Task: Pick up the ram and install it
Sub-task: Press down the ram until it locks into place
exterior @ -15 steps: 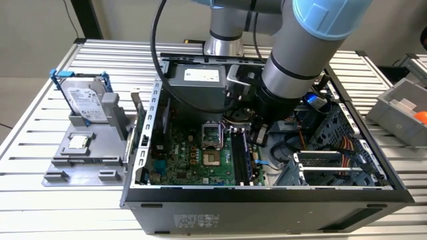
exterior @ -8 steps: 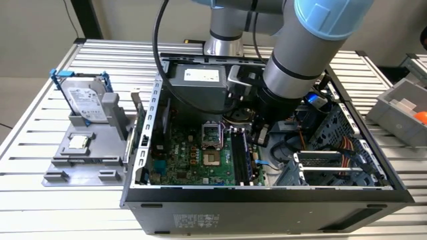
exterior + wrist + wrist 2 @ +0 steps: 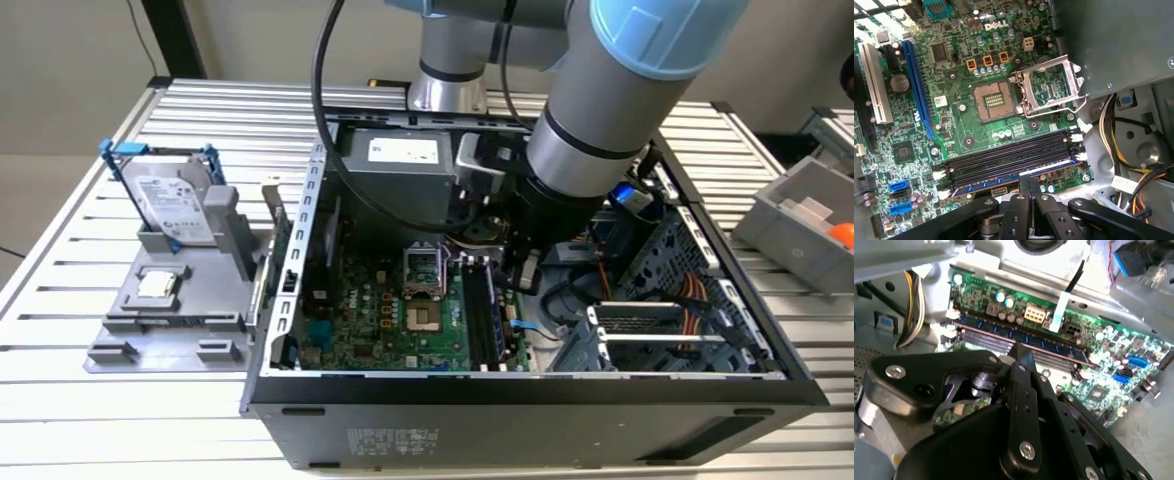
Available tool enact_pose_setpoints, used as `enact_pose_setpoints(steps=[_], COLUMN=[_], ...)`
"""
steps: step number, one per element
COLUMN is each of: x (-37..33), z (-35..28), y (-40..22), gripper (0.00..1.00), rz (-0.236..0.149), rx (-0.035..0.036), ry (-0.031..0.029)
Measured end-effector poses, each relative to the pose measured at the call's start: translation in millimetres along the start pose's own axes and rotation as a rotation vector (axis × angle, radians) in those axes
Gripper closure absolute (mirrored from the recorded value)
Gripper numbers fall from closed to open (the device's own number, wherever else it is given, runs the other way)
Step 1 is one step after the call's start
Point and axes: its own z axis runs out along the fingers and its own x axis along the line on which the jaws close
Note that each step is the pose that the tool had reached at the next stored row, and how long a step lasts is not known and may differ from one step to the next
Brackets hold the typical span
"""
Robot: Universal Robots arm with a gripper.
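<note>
The gripper (image 3: 1029, 187) is closed on the ram (image 3: 1004, 181), holding it edge-down in the outermost of the memory slots (image 3: 1009, 160) on the motherboard (image 3: 954, 150); this looks like the seating step. It calls for straight, even downward pressure until the white latches (image 3: 1077, 156) catch. Beyond lies the open processor socket (image 3: 993, 101).

You see a matt black plastic gripper (image 3: 1029, 187) with shiny metal screws, a glossy green circuit board (image 3: 969, 135), a bare grey metal case (image 3: 534, 400) and a ribbed metal table (image 3: 80, 400).
</note>
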Motion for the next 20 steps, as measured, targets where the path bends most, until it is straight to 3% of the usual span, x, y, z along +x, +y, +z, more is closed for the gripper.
enact_pose_setpoints(steps=[15,20], x=[-0.1,-0.2], z=[0.0,-0.1], y=[-0.4,-0.7], gripper=[1.0,1.0], rz=[-0.092,-0.103], rx=[-0.0053,-0.0058], ry=[0.0085,0.0095])
